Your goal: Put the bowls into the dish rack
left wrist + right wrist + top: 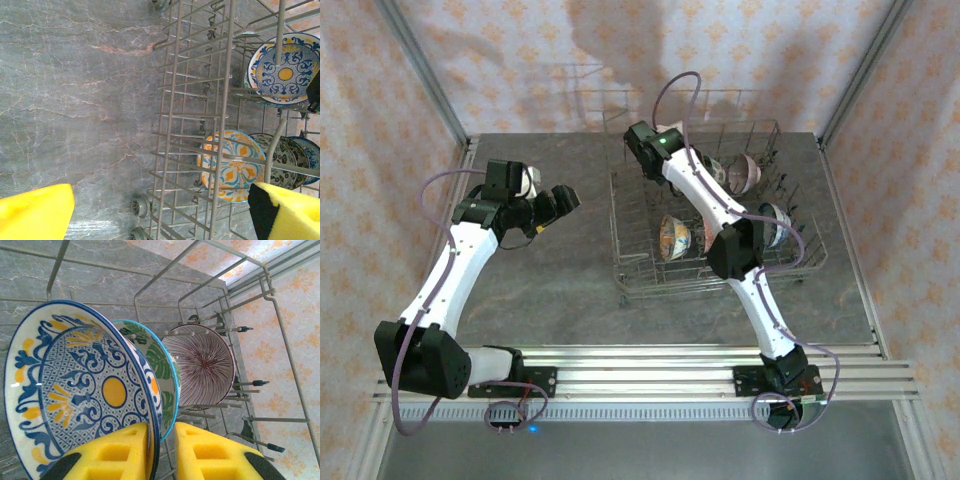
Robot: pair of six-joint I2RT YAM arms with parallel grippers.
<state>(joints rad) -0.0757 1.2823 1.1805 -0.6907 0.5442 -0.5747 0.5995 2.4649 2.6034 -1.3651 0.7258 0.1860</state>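
1. Step in hand: you were seating the blue-and-yellow bowl in the dish rack. In the right wrist view it stood on edge among the wires. The green leaf-patterned bowl stood just beside it, and the brown striped bowl further along.
2. Right fingers: you had them close together astride that bowl's rim, one against the patterned inside and one behind it. They were opening to let go of the rim.
3. Left fingers: you held them spread wide with nothing between them, above the grey surface just outside the rack's wall.
4. Other stock: the orange-and-teal bowl stood on edge in the rack's near row, right beside other bowls.
5. Judgement: the blue-and-yellow bowl appeared to be in its place. With several bowls racked, the task looked well advanced.
6. Next move called for:
   - You would need to let the rim go fully.
   - You would then need to check that the bowl leaned on the wires and did not roll.
   - The right fingers would have to rise straight out, because the leaf-patterned bowl's rim sat close to the rear finger and a sideways exit risked tipping it.
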